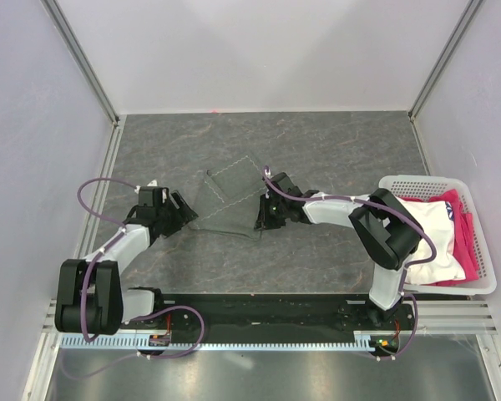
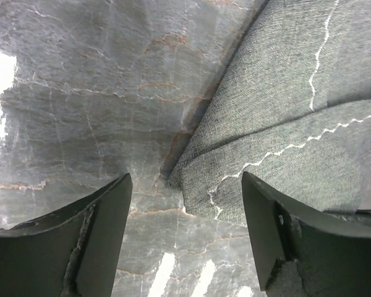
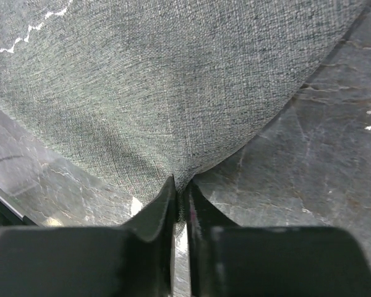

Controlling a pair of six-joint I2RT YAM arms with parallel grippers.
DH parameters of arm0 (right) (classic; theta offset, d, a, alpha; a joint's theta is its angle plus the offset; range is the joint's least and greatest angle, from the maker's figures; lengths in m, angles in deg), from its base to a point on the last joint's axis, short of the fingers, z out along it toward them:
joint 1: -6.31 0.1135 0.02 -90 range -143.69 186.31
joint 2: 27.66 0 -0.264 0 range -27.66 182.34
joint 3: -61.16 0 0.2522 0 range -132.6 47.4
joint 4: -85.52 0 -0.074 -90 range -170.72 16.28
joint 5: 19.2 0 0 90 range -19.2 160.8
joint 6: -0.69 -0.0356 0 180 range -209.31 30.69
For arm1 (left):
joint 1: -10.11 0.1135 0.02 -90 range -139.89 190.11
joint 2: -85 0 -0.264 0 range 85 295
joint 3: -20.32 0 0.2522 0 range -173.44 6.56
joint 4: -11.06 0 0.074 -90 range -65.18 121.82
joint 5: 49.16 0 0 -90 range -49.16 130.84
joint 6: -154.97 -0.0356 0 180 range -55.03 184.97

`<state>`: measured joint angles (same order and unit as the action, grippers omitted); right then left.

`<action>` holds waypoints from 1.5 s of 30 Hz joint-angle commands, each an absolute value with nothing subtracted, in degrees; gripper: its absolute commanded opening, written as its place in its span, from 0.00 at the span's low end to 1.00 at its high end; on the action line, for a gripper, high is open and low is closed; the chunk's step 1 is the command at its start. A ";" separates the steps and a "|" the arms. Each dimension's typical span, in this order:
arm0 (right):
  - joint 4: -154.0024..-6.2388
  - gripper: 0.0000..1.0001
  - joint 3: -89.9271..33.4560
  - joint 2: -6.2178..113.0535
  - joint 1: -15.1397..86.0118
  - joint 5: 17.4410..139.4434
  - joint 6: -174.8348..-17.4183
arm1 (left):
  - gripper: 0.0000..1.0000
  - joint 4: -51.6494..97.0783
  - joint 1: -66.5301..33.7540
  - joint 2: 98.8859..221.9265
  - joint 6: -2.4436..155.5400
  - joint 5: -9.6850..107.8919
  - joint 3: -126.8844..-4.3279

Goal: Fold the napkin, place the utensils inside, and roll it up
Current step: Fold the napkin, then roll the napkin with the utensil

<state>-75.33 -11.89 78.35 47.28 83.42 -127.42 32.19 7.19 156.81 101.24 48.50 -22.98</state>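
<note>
The dark grey napkin (image 1: 230, 199) with a pale stitched hem lies on the table between my two grippers, partly folded over itself. My right gripper (image 1: 265, 219) is shut on the napkin's right edge; in the right wrist view the cloth (image 3: 173, 86) bunches into the closed jaws (image 3: 182, 185). My left gripper (image 1: 184, 210) is open and empty just left of the napkin; in the left wrist view the napkin's near corner (image 2: 210, 179) lies on the table ahead of the spread fingers (image 2: 187, 204). The orange utensils are out of view.
A white basket (image 1: 409, 182) at the right holds white and pink fabrics (image 1: 438, 225). Grey walls (image 1: 33, 125) enclose the dark marbled table (image 1: 317, 150) on the left, back and right.
</note>
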 commanded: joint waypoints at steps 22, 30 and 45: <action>-70.35 0.00 -8.32 76.22 41.20 84.07 -123.94 | 0.76 21.39 2.55 159.88 102.94 58.69 -17.34; -69.99 0.00 -9.29 76.49 40.94 83.90 -123.85 | 0.58 23.85 2.03 160.41 103.46 56.93 -18.13; -62.80 0.44 -15.79 71.57 40.85 77.67 -115.43 | 0.02 29.46 1.94 162.61 103.03 62.55 -24.10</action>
<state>-68.75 -12.11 76.23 41.36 84.14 -121.85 24.74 2.21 162.45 102.88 59.67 -20.03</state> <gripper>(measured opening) 0.284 0.055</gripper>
